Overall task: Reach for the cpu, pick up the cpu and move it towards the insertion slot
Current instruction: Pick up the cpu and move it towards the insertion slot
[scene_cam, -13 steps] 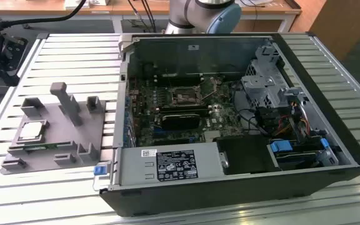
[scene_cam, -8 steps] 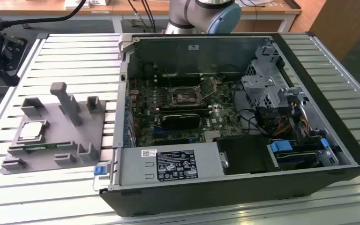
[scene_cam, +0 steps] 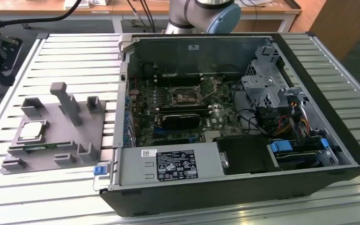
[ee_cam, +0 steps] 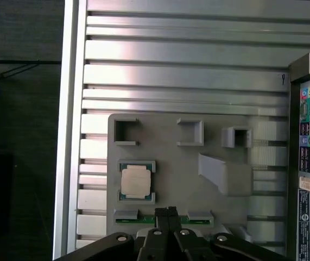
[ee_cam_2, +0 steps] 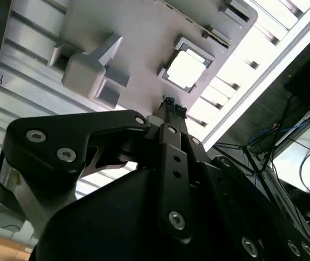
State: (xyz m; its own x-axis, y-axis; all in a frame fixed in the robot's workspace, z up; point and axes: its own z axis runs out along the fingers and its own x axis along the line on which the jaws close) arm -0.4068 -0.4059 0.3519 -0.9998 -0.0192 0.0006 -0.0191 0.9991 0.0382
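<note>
Surface: slatted aluminium table point(scene_cam: 73, 51), carrying all items listed.

Gripper point(ee_cam: 166, 210): black, two-fingered. The fingers are pressed together with nothing between them, as seen in both wrist views point(ee_cam_2: 172, 101). In the first wrist view the tips line up with the tray's edge at the memory stick. They are apart from the cpu.

Grey tray point(ee_cam: 165, 163): moulded plastic with square recesses and raised posts, lying flat on the table.

Cpu point(ee_cam: 135, 182): small square chip with a silvery lid, seated flat in a framed recess of the tray. It is one recess in from the memory stick and is not gripped. It also shows in the exterior view point(scene_cam: 31, 131) and the second wrist view point(ee_cam_2: 185, 69).

Memory stick point(ee_cam: 127, 220): thin and green, set in the slot along the tray's edge, just beside the cpu.

Computer case point(scene_cam: 230, 197): black and open, just beside the tray on the exterior view's right.

Insertion slot point(scene_cam: 184, 97): dark square socket with a metal frame, on the board inside the case, well apart from the tray.

Arm base point(scene_cam: 205, 14): beyond the case.
</note>
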